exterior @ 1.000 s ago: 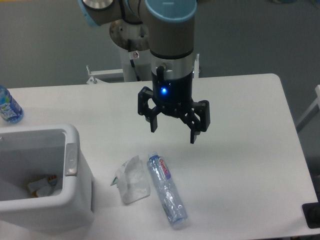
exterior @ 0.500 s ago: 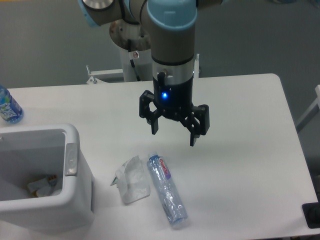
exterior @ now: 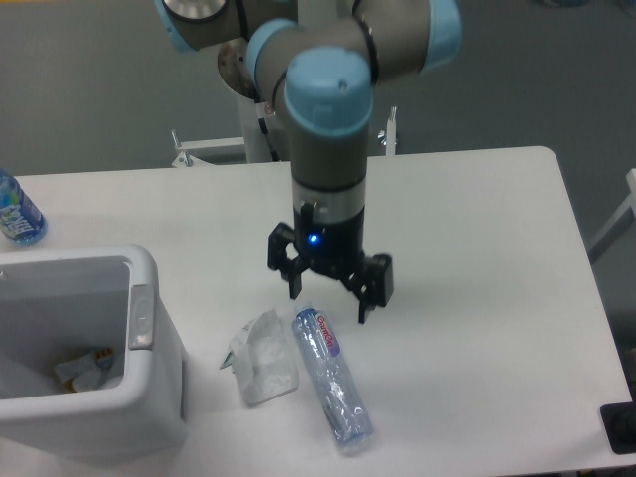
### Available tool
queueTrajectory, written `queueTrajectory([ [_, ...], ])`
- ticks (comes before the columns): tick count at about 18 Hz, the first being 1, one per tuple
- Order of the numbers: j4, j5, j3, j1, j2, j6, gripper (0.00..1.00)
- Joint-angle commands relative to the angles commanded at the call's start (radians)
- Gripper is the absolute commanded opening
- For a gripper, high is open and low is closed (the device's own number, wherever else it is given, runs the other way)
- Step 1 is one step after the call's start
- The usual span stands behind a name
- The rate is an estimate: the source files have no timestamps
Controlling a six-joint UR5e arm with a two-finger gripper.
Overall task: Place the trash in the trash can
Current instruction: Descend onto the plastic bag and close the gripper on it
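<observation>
Trash lies on the white table (exterior: pixel 477 248) in two pieces, side by side toward the near edge: a crumpled whitish wrapper (exterior: pixel 261 356) and, just to its right, a crinkled clear bottle (exterior: pixel 332 378) on its side. The bottle runs from its labelled end at upper left to its other end at lower right, near the table's front edge. Its purple-red label carries writing too small to read.

The gripper (exterior: pixel 326 301) hangs over the bottle's upper end with its fingers spread wide and nothing between them. One fingertip (exterior: pixel 294 290) stands above and left of the bottle's top, the other (exterior: pixel 364 313) to its right, so the labelled end lies roughly under the gap. The tips touch neither the table nor the bottle. A blue light glows on the gripper body.

The trash can (exterior: pixel 149 388) stands at the near left, its grey tab facing the wrapper, well apart from the gripper; some scraps lie inside it. At the far left edge stands an upright blue-labelled bottle (exterior: pixel 17 211). Bare tabletop stretches to the right of the gripper and behind it.
</observation>
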Motion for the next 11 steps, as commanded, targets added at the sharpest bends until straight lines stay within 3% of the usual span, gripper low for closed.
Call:
queueTrajectory([
  [4, 0.0, -0.002, -0.008, -0.038, -0.072, -0.009, 1.0],
  [11, 0.043, -0.086, -0.057, -0.072, -0.124, -0.047, 1.0],
])
